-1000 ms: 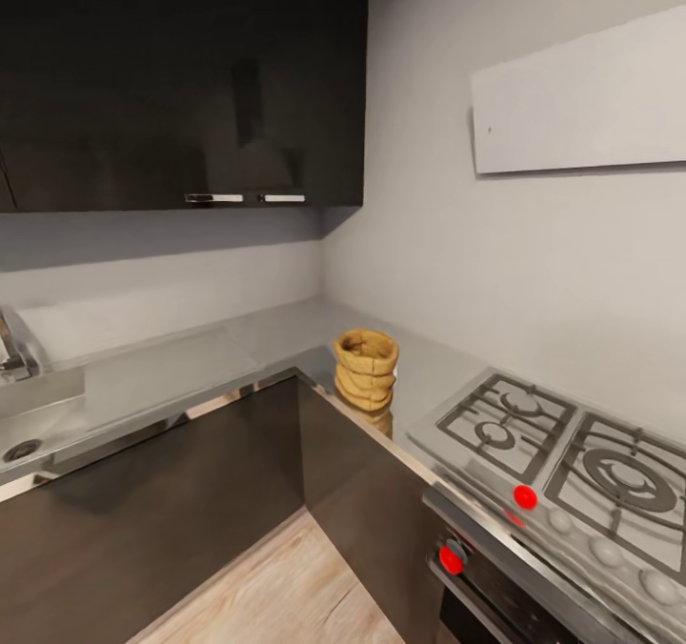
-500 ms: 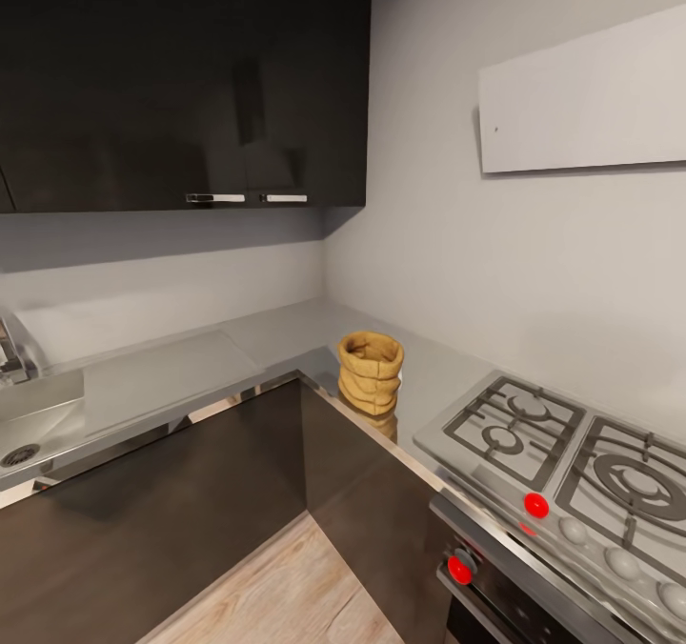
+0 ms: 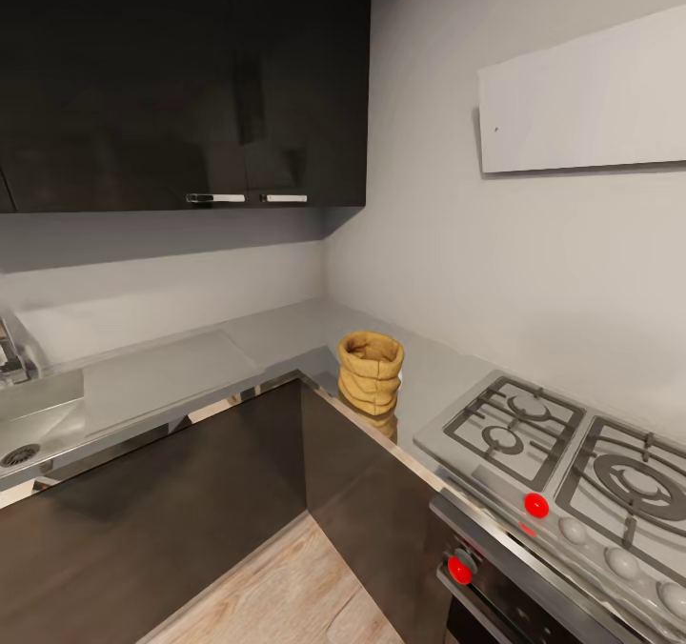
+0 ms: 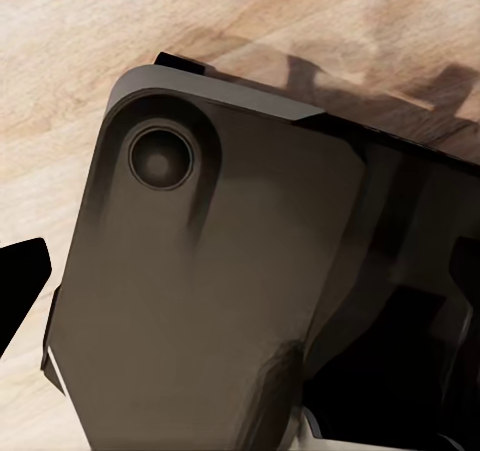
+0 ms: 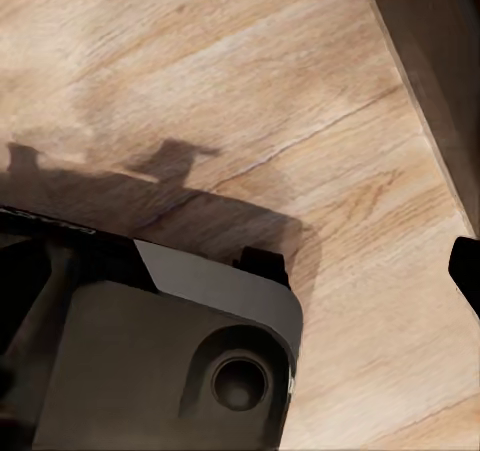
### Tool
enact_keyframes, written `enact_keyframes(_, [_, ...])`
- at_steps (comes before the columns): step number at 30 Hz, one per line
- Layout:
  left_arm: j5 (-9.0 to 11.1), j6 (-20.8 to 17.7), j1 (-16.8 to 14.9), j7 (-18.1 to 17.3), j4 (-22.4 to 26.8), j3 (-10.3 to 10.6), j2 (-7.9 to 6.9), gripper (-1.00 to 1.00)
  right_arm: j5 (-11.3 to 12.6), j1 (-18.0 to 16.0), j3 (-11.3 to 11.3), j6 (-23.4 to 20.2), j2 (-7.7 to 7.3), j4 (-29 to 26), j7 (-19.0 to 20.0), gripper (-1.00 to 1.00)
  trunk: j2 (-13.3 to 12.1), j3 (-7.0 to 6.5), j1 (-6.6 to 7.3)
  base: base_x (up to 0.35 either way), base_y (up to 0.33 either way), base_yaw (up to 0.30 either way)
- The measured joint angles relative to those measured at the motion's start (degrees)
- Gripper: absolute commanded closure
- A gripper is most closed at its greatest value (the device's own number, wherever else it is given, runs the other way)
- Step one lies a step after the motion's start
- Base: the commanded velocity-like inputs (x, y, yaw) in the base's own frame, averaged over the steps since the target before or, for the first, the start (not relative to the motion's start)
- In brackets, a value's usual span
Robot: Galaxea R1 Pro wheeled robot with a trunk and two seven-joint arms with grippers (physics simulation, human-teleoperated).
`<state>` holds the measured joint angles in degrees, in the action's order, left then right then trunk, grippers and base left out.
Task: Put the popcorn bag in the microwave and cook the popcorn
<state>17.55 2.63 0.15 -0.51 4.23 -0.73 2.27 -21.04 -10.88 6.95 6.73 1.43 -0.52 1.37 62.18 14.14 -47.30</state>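
Note:
The popcorn bag (image 3: 370, 372), a squat tan sack with a rolled rim, stands upright on the grey countertop (image 3: 286, 332) at the inner corner, close to the front edge. The microwave is out of view. In the left wrist view, one dark fingertip (image 4: 22, 286) sits at the frame's edge over my dark base (image 4: 220, 291) and the wooden floor. The right wrist view has a dark fingertip (image 5: 467, 271) at its edge above the floor (image 5: 250, 91). Both grippers hang low, far from the bag, with nothing held.
A steel gas hob (image 3: 562, 453) lies right of the bag, above an oven with red knobs (image 3: 460, 569). A sink (image 3: 29, 425) sits at the far left. Dark wall cabinets (image 3: 181, 82) hang over the counter, and a white panel (image 3: 581, 101) is on the right wall.
The head view shifted slightly between the oldest frame and the middle one, so the camera moved. Since then the picture holds still. The bag has not moved.

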Motion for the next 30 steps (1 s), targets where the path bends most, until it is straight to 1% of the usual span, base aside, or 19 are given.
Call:
enact_keyframes(1, [0.0,0.0,0.0,0.0,0.0,0.0,0.0,-1.0,-1.6,0.0,-0.7,-0.5,0.92,-1.4,0.1,-1.0,0.0,0.0,0.0,0.0,0.0,0.0])
enact_keyframes(2, [0.0,0.0,0.0,0.0,0.0,0.0,0.0,-1.0,-4.2,0.0,-1.7,-2.4,1.89,-3.8,0.2,-1.0,0.0,0.0,0.0,0.0,0.0,0.0])
enact_keyframes(3, [0.0,0.0,0.0,0.0,0.0,0.0,0.0,-1.0,-5.6,0.0,-2.1,-4.4,2.34,-5.5,0.3,-1.0,0.0,0.0,0.0,0.0,0.0,0.0])
enact_keyframes(4, [0.0,0.0,0.0,0.0,0.0,0.0,0.01,-1.0,-6.8,0.0,-2.5,-7.4,2.98,-8.1,0.6,-1.0,0.0,0.0,0.0,0.0,0.0,0.0])
enact_keyframes(6, [0.0,0.0,0.0,0.0,0.0,0.0,0.01,-1.0,-7.9,0.0,-2.8,-12.9,4.59,-14.1,1.7,-1.0,0.0,-0.01,0.0,0.0,0.0,0.0])
enact_keyframes(8, [0.0,0.0,0.0,0.0,0.0,0.1,0.01,-1.0,-8.2,0.0,-3.0,-16.4,5.19,-17.4,3.5,-1.0,0.0,0.0,0.0,0.0,0.0,0.0])
enact_keyframes(10, [0.0,0.0,0.0,0.0,0.0,0.1,0.01,-1.0,-8.5,0.0,-3.1,-20.3,6.12,-22.2,7.4,-1.0,0.0,-0.01,0.0,0.0,0.0,0.0])
enact_keyframes(12, [0.0,-0.1,0.0,0.0,-0.1,0.1,0.01,-1.0,-8.5,0.0,-3.1,-25.3,8.11,-30.3,10.7,-1.0,0.0,-0.01,0.01,0.0,0.0,0.0])
enact_keyframes(13, [0.0,-0.1,0.0,0.0,-0.1,0.1,0.01,-1.0,-8.5,0.0,-3.2,-27.7,8.48,-33.6,11.2,-1.0,0.0,-0.01,0.0,0.0,0.0,0.0])
enact_keyframes(14, [0.0,-0.1,0.0,0.0,-0.1,0.1,0.01,-1.0,-8.5,0.0,-3.6,-31.7,8.49,-38.5,11.8,-1.0,0.0,-0.01,0.01,0.0,0.0,0.0])
enact_keyframes(15, [0.0,-0.1,0.0,0.0,-0.1,0.1,0.01,-1.0,-8.3,0.0,-5.0,-35.7,8.52,-43.6,12.7,-1.0,0.0,-0.01,0.0,0.0,0.0,0.0])
enact_keyframes(18, [-0.1,-0.1,0.0,0.0,-0.1,0.1,0.03,-1.0,-8.0,0.0,-9.2,-41.4,8.56,-54.3,17.2,-1.0,0.0,-0.01,0.01,0.0,0.0,0.0])
enact_keyframes(20, [-0.2,-0.1,0.0,0.0,-0.1,0.1,0.07,-1.0,-7.9,0.0,-10.1,-43.7,8.56,-58.9,19.4,-1.0,0.0,-0.01,0.0,0.0,0.0,0.0])
enact_keyframes(23, [-0.3,-0.1,0.0,0.0,-0.1,0.2,0.09,-1.0,-7.8,0.0,-11.0,-50.8,8.56,-66.2,24.4,-1.0,0.0,0.0,0.0,0.0,0.0,0.0])
enact_keyframes(24, [-0.3,-0.1,0.0,0.0,-0.1,0.2,0.09,-1.0,-7.8,-1.2,-11.1,-53.0,8.56,-67.1,25.7,-1.0,0.0,-0.01,0.0,0.0,0.0,0.0])
enact_keyframes(26, [-0.3,-0.1,0.0,0.0,-0.1,0.2,0.09,-1.0,-7.8,-5.7,-11.1,-57.5,8.56,-68.9,26.8,-1.0,0.0,-0.01,0.0,0.0,0.0,0.0])
enact_keyframes(27, [-0.3,-0.1,0.0,0.0,-0.1,0.2,0.1,-1.0,-7.8,-8.8,-11.1,-60.3,8.56,-69.9,27.0,-1.0,0.0,-0.02,0.0,0.0,0.0,0.0])
enact_keyframes(28, [-0.4,-0.1,0.0,0.0,-0.1,0.2,0.13,-1.0,-7.4,-13.5,-11.1,-63.6,8.56,-71.3,27.2,-1.0,0.0,-0.01,0.0,0.0,0.0,0.0])
enact_keyframes(30, [-0.4,-0.1,0.0,0.0,0.0,0.2,0.13,-1.0,-5.5,-19.6,-11.1,-66.5,8.56,-72.3,27.1,-1.0,0.0,-0.02,0.0,0.0,0.0,0.0])
